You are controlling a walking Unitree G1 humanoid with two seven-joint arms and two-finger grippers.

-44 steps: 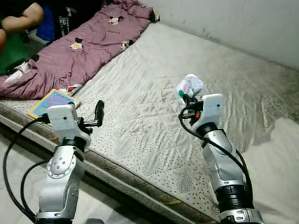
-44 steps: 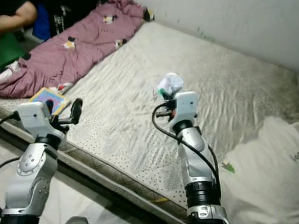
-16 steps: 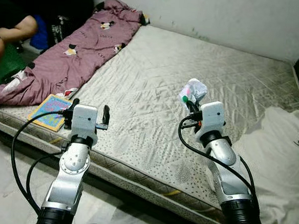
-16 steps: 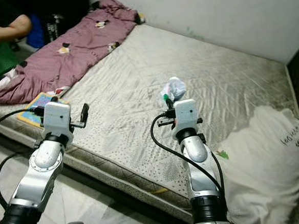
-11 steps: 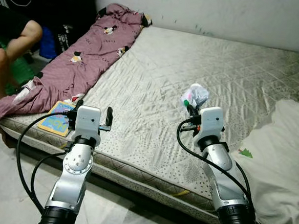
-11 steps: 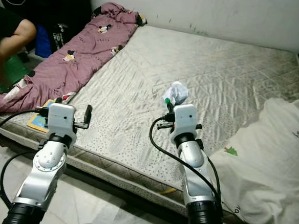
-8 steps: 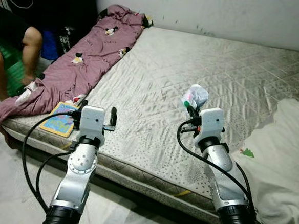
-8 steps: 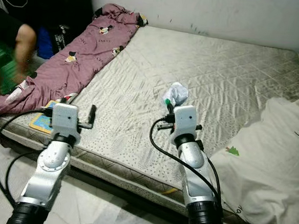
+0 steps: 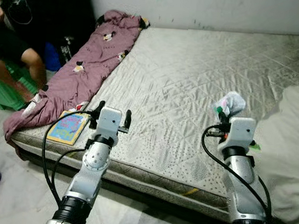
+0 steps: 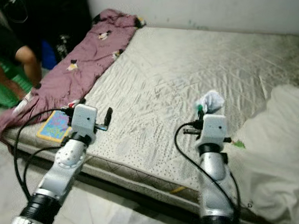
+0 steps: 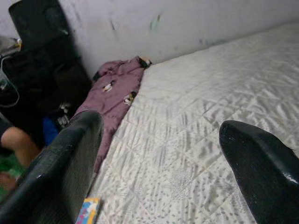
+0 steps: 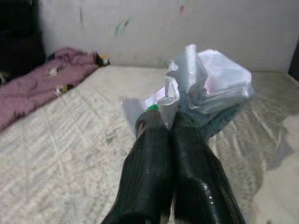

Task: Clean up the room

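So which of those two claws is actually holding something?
The right gripper: its fingers are shut on a crumpled plastic wrapper. The left gripper is open with nothing between its fingers, above the mattress.

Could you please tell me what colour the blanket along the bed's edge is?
The blanket is mauve-pink with small cartoon prints, clearest in the left eye view.

silver arms (image 9: 92, 164), black cables, black fingers (image 11: 70, 158)
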